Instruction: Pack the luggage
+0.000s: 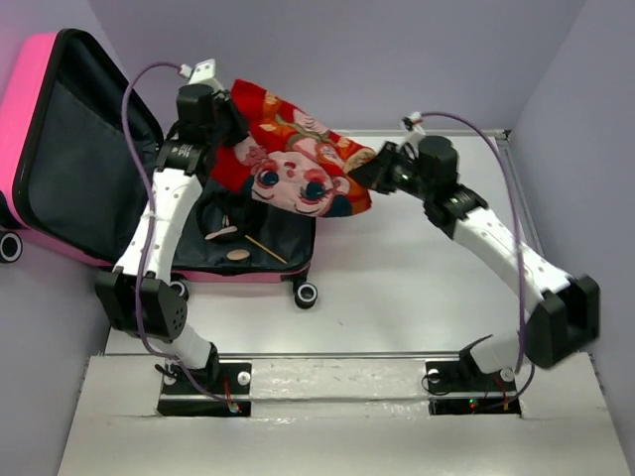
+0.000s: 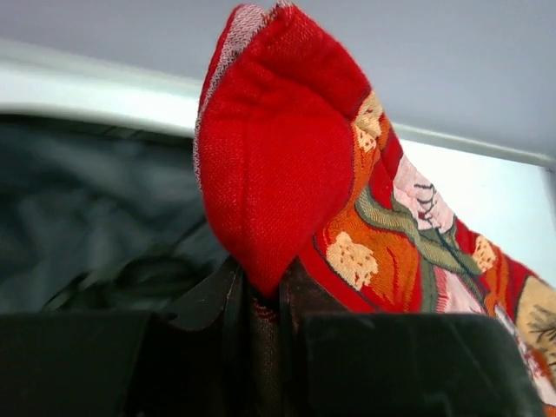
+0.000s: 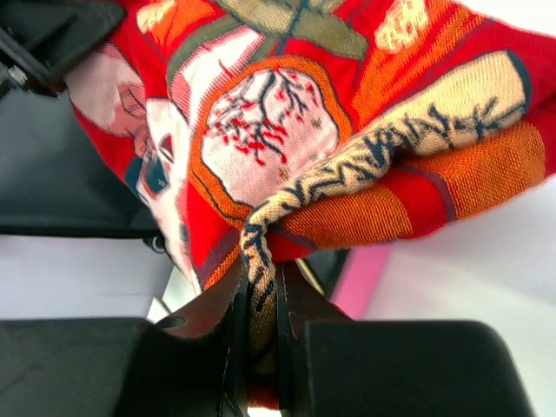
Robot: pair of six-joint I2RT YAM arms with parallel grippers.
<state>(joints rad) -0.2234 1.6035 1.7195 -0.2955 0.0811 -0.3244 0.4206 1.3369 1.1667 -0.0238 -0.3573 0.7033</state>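
The pink luggage (image 1: 35, 89) lies open at the left, its lid raised and its dark grey lining (image 1: 89, 149) showing. A red cartoon-face cloth (image 1: 298, 164) hangs stretched in the air over the open luggage. My left gripper (image 1: 230, 107) is shut on the cloth's far left edge; the red fabric (image 2: 278, 165) is pinched between its jaws. My right gripper (image 1: 375, 164) is shut on the cloth's right edge, where an orange and cream fold (image 3: 347, 174) is pinched between its jaws.
Small items lie in the luggage's lower half: a round tan piece (image 1: 238, 255), a thin stick (image 1: 266, 249) and a spoon-like piece (image 1: 220, 233). A caster wheel (image 1: 306, 294) sticks out at the front, another (image 1: 10, 246) at the left. Lavender-grey walls close in on both sides.
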